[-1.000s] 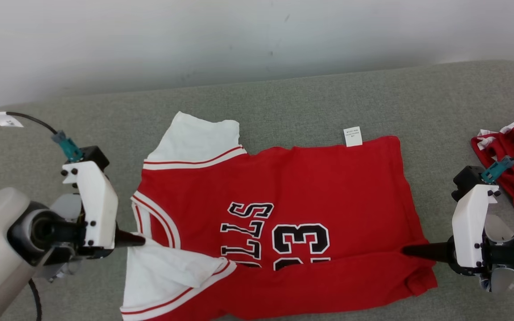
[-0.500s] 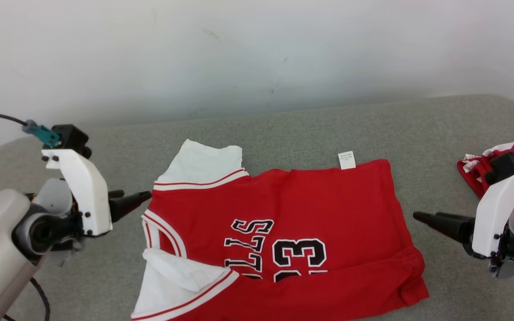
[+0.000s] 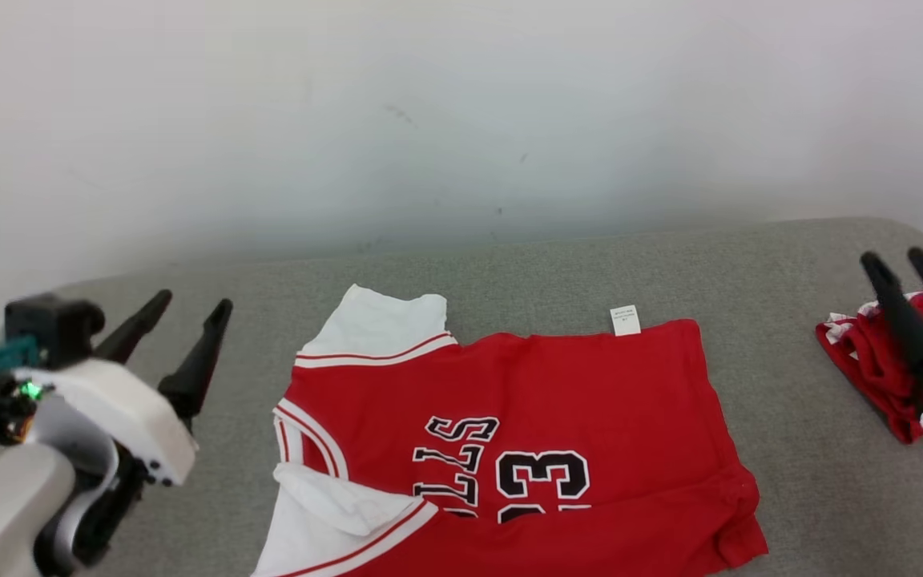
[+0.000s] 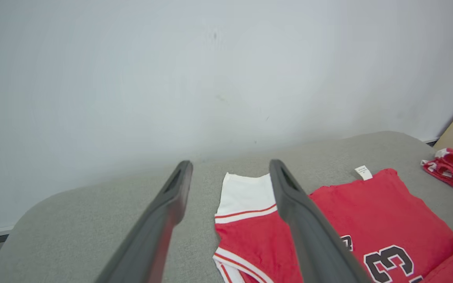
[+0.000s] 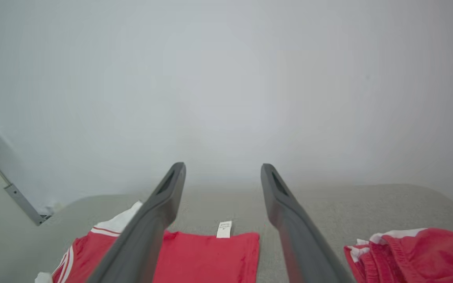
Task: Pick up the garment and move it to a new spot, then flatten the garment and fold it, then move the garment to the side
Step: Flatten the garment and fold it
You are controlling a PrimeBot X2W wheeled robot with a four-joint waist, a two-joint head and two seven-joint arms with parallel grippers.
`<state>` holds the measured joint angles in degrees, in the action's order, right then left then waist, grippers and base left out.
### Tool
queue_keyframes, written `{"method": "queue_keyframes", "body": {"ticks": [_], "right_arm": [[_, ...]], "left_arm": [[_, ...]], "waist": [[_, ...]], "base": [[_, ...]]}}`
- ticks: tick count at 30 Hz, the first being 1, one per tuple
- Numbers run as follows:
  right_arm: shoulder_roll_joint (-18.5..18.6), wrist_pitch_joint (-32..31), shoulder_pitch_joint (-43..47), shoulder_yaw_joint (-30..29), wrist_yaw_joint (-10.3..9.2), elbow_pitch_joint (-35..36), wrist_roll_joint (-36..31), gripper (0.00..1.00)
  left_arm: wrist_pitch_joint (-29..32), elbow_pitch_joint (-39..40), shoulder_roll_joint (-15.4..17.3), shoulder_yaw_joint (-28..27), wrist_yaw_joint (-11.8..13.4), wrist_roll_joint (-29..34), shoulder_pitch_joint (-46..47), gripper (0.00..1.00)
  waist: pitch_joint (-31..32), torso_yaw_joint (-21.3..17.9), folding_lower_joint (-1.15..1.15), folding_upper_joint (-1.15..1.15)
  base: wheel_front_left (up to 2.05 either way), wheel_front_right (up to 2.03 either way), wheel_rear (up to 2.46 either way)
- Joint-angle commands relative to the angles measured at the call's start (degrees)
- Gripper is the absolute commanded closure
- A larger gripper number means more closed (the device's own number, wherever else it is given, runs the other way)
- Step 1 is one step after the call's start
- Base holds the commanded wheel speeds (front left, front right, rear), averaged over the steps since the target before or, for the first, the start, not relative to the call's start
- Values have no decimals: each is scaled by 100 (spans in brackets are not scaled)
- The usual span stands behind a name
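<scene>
On the grey padded surface (image 3: 509,264), the red basketball jersey (image 3: 590,401) lies spread, collar toward the robot's left, its near edge running out of the head view. Left gripper (image 3: 195,300) hovers off the collar end, fingers apart, empty. Right gripper (image 3: 892,256) hangs over a second red garment (image 3: 862,361), also splayed and empty. Judgement: a fold comes next. Smooth the near white sleeve (image 3: 333,513) flopped over the chest and the bunched hem corner (image 3: 738,521), then pinch both ends level and carry them across together. Black lettering (image 3: 453,449) reads "LLS", the rest hidden. Digits (image 3: 543,485) look like "23". White care tag (image 3: 625,320): print too small to read.
</scene>
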<state>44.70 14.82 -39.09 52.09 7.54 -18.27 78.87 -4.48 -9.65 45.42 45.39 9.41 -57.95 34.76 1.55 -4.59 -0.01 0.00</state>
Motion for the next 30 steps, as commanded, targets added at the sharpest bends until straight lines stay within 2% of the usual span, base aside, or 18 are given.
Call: {"method": "queue_keyframes", "body": {"ticks": [1, 4, 6, 8, 11, 12, 13, 18, 23, 30], "right_arm": [[-209, 32, 382, -587, -13, 65, -397, 0], [-699, 33, 1327, -1855, -13, 232, -1375, 0], [-1081, 35, 1941, -2640, -13, 451, -2081, 0], [-1514, 35, 2617, -3192, -13, 673, -2615, 0], [-2034, 35, 3443, -3732, -13, 933, -3322, 0], [-2172, 35, 3640, -3850, -13, 975, -3486, 0], [-2172, 35, 3640, -3850, -13, 975, -3486, 0], [-2730, 34, 4271, -4033, -13, 767, -3997, 0], [-2993, -147, 4152, -4007, -13, 170, -4318, 0], [-3134, -651, 3610, -3752, -13, -660, -4578, 0]], "left_arm": [[-376, 231, 81, -81, 247, 92, -394, 0], [-909, 743, 178, -227, 815, 300, -1070, 0], [-1029, 1046, 73, -396, 1096, 377, -1522, 0], [-1071, 1283, -60, -632, 1303, 572, -1934, 0], [-1068, 1496, -404, -1084, 1440, 978, -2544, 0], [-1069, 1542, -560, -1251, 1436, 1064, -2713, 0], [-1069, 1542, -560, -1251, 1436, 1064, -2713, 0], [-1066, 1361, -1244, -1717, 1221, 1619, -3491, 0], [-1068, 912, -1747, -1782, 948, 1872, -3712, 0], [-943, 64, -1947, -1598, 593, 1780, -3554, 0]], "waist": [[-15, -77, 1, 0], [-60, -118, 1, 0], [-91, -116, 1, 0], [-111, -94, 1, 0], [-138, -47, 1, 0], [-143, -27, 1, 0], [-143, -27, 1, 0], [-174, 2, 1, 0], [-210, -3, 1, 0], [-298, -39, 1, 0]], "base": [[0, 0, 0], [0, 0, 0], [0, 0, 0], [0, 0, 0], [0, 0, 0], [0, 0, 0], [0, 0, 0], [0, 0, 0], [0, 0, 0], [0, 0, 0]]}}
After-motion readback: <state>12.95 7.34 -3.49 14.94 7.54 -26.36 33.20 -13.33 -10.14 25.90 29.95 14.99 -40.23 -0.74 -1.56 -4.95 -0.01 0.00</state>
